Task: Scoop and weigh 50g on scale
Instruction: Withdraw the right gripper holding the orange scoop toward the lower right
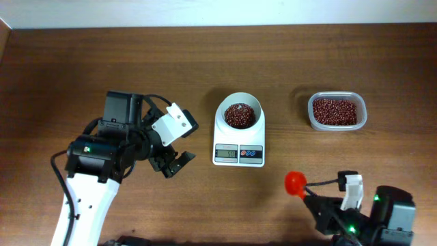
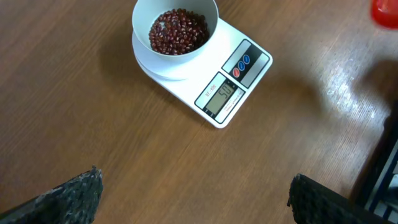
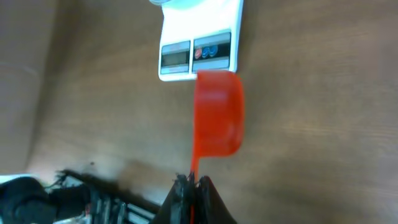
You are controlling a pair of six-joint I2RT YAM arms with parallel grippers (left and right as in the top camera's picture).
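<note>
Wood table (image 1: pixel 102 61) | scale (image 2: pixel 199 70) — LCD (image 2: pixel 224 94) reads 50, last digit unclear

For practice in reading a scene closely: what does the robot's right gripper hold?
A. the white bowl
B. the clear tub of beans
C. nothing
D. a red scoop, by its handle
D: in the right wrist view the right gripper is shut on the thin handle of the red scoop.
</note>
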